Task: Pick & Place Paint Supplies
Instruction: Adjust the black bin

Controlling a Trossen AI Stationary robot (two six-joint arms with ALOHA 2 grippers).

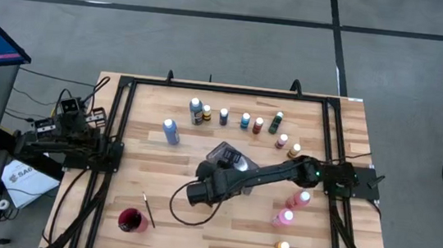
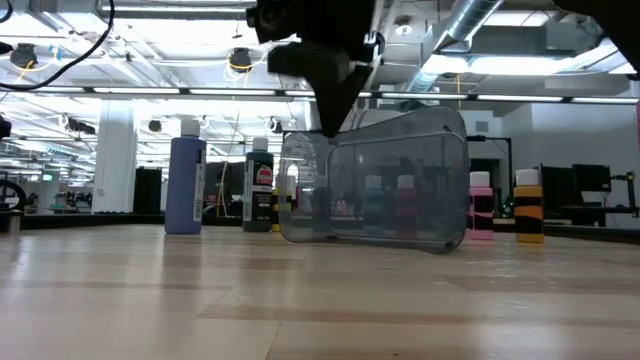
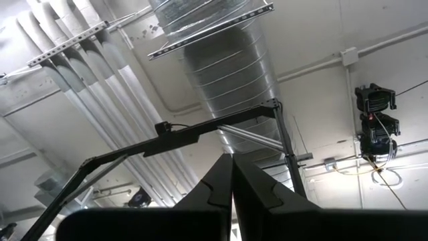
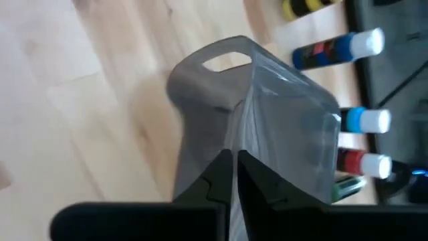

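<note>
Pinching a clear plastic container (image 4: pixel 267 127) lying on its side mid-table, right gripper (image 4: pixel 234 164) closed on what seems its rim, paint bottles (image 1: pixel 246 121) standing upright behind, left gripper (image 3: pixel 232 181) shut.

Beyond the right claw (image 1: pixel 219 167), small paint bottles (image 1: pixel 246 121) stand upright in a row. Two pink bottles (image 1: pixel 293 208) lie to its side. A thin dark paintbrush (image 1: pixel 147 208) lies flat by the red cup.
</note>
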